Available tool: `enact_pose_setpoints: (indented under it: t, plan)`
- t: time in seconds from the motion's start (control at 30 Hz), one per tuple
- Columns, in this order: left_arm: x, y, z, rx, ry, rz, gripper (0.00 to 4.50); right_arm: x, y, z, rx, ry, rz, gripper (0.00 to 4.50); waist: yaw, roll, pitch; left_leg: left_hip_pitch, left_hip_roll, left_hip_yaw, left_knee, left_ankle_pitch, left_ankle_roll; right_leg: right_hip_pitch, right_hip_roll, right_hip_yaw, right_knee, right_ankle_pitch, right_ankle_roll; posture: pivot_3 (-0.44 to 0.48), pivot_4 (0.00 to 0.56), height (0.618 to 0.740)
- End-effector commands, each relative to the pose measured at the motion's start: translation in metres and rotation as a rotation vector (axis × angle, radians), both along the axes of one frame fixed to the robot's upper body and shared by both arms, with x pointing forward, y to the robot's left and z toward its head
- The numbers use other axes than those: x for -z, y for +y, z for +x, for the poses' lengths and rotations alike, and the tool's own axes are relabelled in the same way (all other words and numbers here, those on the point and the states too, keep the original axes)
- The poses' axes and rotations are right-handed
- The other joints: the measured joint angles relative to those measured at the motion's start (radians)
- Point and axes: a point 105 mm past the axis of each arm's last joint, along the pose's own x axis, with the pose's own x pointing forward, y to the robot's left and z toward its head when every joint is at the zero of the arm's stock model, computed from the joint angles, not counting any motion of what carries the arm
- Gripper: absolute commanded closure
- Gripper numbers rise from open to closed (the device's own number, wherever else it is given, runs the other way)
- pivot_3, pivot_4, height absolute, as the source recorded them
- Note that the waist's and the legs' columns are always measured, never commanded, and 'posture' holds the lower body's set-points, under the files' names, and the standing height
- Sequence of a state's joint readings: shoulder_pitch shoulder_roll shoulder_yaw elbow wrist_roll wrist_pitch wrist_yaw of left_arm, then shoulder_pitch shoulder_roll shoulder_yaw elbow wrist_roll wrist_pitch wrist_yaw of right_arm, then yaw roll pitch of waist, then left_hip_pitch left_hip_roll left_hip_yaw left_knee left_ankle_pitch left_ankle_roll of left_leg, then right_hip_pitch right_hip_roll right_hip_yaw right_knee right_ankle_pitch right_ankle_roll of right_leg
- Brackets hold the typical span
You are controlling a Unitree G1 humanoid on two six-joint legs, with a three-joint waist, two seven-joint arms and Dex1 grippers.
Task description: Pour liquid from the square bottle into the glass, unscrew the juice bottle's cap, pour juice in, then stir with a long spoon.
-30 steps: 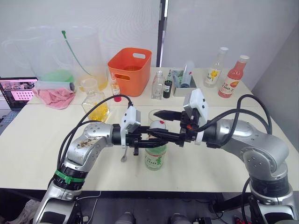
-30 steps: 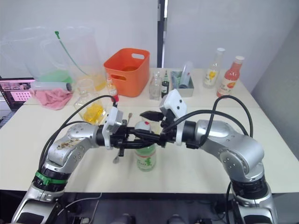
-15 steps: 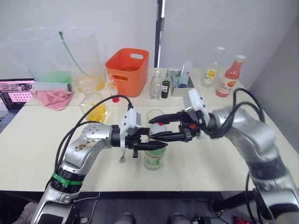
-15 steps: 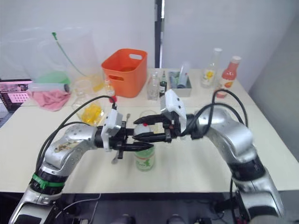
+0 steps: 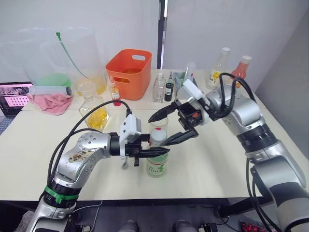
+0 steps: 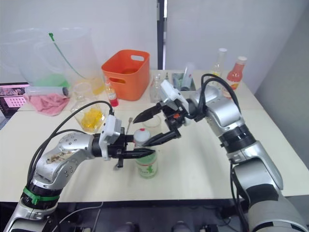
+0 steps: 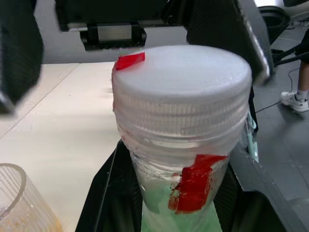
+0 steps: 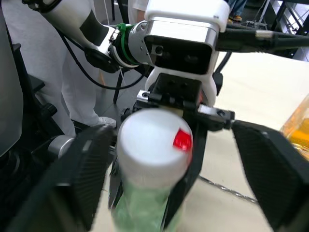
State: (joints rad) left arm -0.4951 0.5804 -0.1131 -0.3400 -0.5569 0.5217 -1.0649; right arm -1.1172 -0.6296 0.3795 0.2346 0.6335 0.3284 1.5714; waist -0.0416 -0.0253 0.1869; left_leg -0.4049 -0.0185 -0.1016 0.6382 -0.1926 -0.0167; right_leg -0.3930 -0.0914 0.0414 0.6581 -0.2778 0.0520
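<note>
The juice bottle (image 5: 158, 163) stands upright near the table's front edge, and its white cap (image 5: 158, 136) with a red mark is on. My left gripper (image 5: 155, 152) is shut on the bottle's neck just under the cap (image 7: 181, 72). My right gripper (image 5: 157, 131) is open wide, one finger behind and one in front of the cap (image 8: 154, 145), touching neither side. The glass (image 6: 151, 123) stands just behind the bottle. Farther left is the square bottle (image 5: 99, 116) with yellow liquid. The long spoon (image 6: 129, 123) lies beside my left gripper, partly hidden.
An orange basket (image 5: 129, 67), small bottles (image 5: 163, 89) and a grey tray (image 5: 183, 79) line the back. A yellow-labelled bottle (image 5: 217, 72) and a pink bottle (image 5: 239, 70) stand at the back right. Large clear pitchers (image 5: 63, 53) and a pink cloth (image 5: 50, 101) sit at the back left.
My right arm has swung up and toward the far side, and its fingers have spread wider and tilted about the cap. My left gripper keeps its hold. The camera shifted slightly.
</note>
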Motion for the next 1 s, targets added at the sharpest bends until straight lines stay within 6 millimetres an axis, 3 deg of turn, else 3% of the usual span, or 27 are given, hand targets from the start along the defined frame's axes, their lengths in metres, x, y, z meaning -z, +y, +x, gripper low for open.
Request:
enact_pose_setpoints:
  t: [0.03, 0.17, 0.33, 0.5, 0.77, 1.0]
  plan:
    - [0.013, 0.002, -0.001, 0.002, 0.049, 0.035, 3.08, -0.018, -0.01, -0.012, -0.011, -0.079, 0.041, 0.04, 0.0, 0.0, 0.0, 0.0, 0.0, 0.0, 0.0, 0.0, 0.0, 0.0, 0.0, 0.0, 0.0, 0.0, 0.0, 0.0, 0.15, 0.74]
    - [0.01, 0.001, -0.002, 0.012, 0.043, 0.014, 3.08, -0.018, -0.013, -0.003, 0.194, -0.102, 0.091, 0.04, 0.0, 0.0, 0.0, 0.001, 0.0, 0.0, -0.001, -0.001, 0.0, 0.0, 0.0, 0.0, 0.0, 0.0, 0.0, 0.0, 0.15, 0.74]
    - [0.012, -0.003, 0.004, 0.043, 0.049, -0.001, 3.08, -0.002, -0.017, -0.036, 0.448, 0.087, 0.157, 0.04, 0.021, 0.0, 0.0, -0.002, -0.001, 0.0, -0.001, -0.001, 0.001, -0.002, -0.001, 0.001, 0.0, 0.0, 0.0, 0.0, 0.15, 0.74]
    - [0.014, -0.007, 0.007, 0.063, 0.059, -0.016, 3.08, 0.002, -0.012, -0.049, 0.599, 0.143, 0.213, 0.04, 0.024, 0.0, 0.0, -0.001, 0.0, 0.002, -0.001, 0.0, 0.001, -0.001, 0.0, 0.002, 0.0, 0.0, 0.0, 0.0, 0.15, 0.74]
    - [0.016, -0.013, 0.01, 0.101, 0.062, -0.012, 3.08, 0.006, -0.012, -0.041, 0.808, 0.097, 0.231, 0.04, 0.028, 0.0, 0.0, 0.001, -0.001, 0.002, 0.0, 0.0, 0.001, 0.003, 0.0, 0.001, -0.002, 0.0, 0.0, 0.0, 0.15, 0.74]
    - [0.016, -0.018, 0.014, 0.122, 0.05, -0.006, 3.08, 0.011, -0.012, -0.038, 0.855, 0.104, 0.234, 0.04, 0.03, 0.0, 0.0, 0.0, -0.001, 0.001, 0.0, 0.0, 0.001, 0.003, -0.001, 0.001, -0.003, 0.0, 0.0, 0.0, 0.15, 0.74]
